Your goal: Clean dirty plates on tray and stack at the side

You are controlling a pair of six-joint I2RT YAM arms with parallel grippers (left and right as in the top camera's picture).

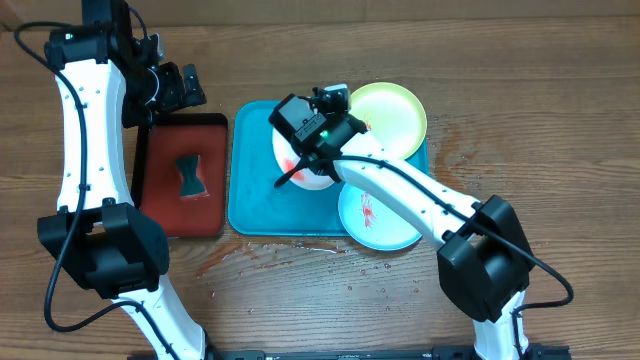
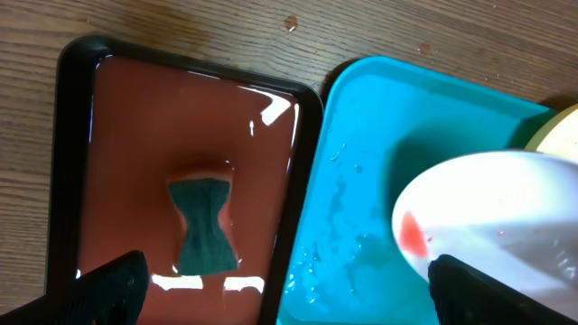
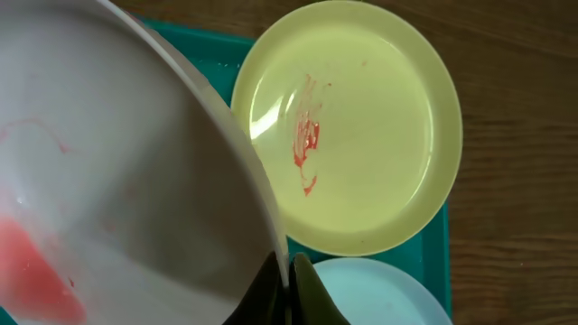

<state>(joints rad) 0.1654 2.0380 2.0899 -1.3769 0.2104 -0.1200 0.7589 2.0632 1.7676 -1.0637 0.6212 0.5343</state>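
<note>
On the wooden tabletop (image 1: 520, 90), a turquoise tray (image 1: 252, 205) lies below a red-smeared white plate (image 1: 300, 172) held by the right tool (image 1: 318, 150). A yellow-green plate (image 1: 392, 118) and a smeared light blue plate (image 1: 378, 222) lie at its right end. Beside it, a dark red tray (image 1: 160, 215) holds a sponge (image 1: 190, 175), with the left tool (image 1: 183, 92) at its far edge.
</note>
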